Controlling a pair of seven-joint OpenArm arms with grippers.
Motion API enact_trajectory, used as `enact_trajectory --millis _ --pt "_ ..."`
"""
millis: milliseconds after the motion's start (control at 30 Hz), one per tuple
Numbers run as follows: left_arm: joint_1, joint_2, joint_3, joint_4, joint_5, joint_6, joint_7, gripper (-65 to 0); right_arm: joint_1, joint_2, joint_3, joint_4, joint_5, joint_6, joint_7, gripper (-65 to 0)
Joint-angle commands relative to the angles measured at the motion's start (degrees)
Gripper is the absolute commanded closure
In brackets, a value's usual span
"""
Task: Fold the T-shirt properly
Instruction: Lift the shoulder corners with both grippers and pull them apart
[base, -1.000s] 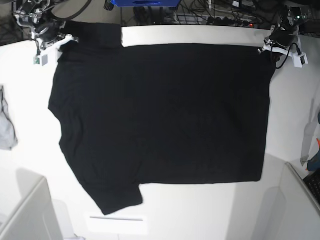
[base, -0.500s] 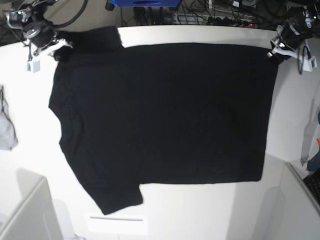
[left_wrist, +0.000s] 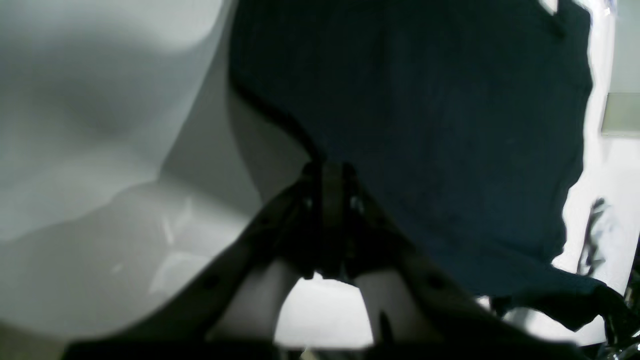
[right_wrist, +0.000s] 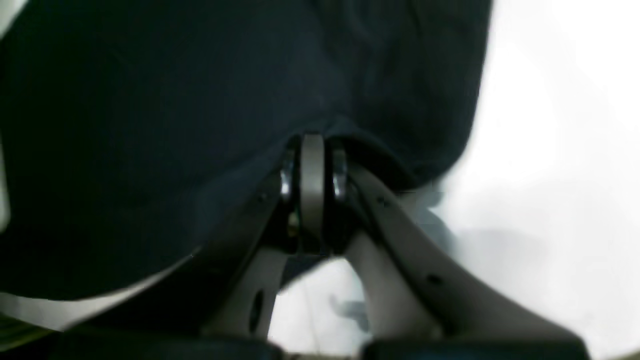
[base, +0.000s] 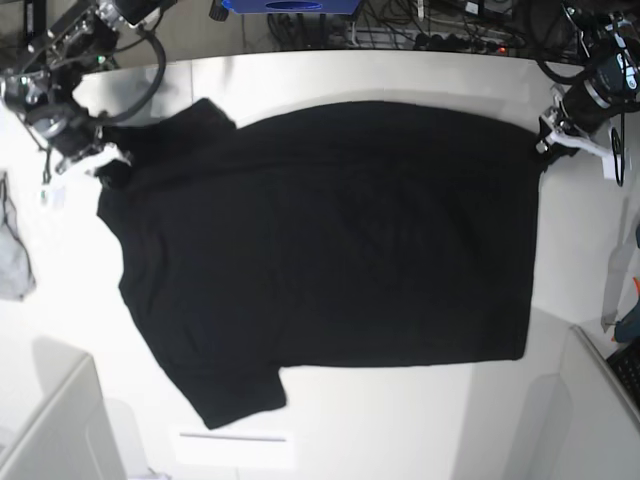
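Observation:
The black T-shirt (base: 330, 240) lies spread on the white table (base: 420, 420), plain side up, with its far edge lifted. My left gripper (base: 545, 130) is shut on the shirt's far right corner; in the left wrist view (left_wrist: 327, 167) the closed jaws pinch the black fabric (left_wrist: 425, 100). My right gripper (base: 108, 160) is shut on the far left corner by the sleeve; in the right wrist view (right_wrist: 312, 145) the fabric (right_wrist: 175, 100) hangs from the closed jaws. The sun print is hidden.
A small grey cloth (base: 12, 250) lies at the table's left edge. Grey bins stand at the near left (base: 60, 430) and near right (base: 600, 410). Cables and a blue box (base: 290, 6) run behind the far edge. A white label (base: 235, 437) sits near the front.
Both grippers have pulled the shirt's far corners toward the near side and lifted them. The far edge has left the table's back edge, and the top-left sleeve has bunched inward.

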Motion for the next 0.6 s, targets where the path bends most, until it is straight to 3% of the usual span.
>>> enact_trajectory --millis 0,133,333,567 --pt "-0.5 -0.8 -0.5 0.6 -1.1 0.5 0.3 0.0 1.3 1.4 -0.9 -0.2 0.9 -1.0 1.4 0.0" --pt "-4.8 -0.7 -0.3 -1.5 -1.4 6.6 2.5 0.0 4.8 1.9 -3.4 -4.1 1.0 -3.3 1.9 0.0" --pt "-9.6 -1.0 -0.1 -5.4 -1.1 7.2 2.7 0.0 9.9 2.7 -4.1 -9.9 0.9 -6.0 3.5 0.0" --pt "-13.6 -1.1 0.0 -12.1 -1.1 7.2 2.5 0.0 13.9 4.6 -10.3 -17.3 0.9 -9.6 9.5 0.0"
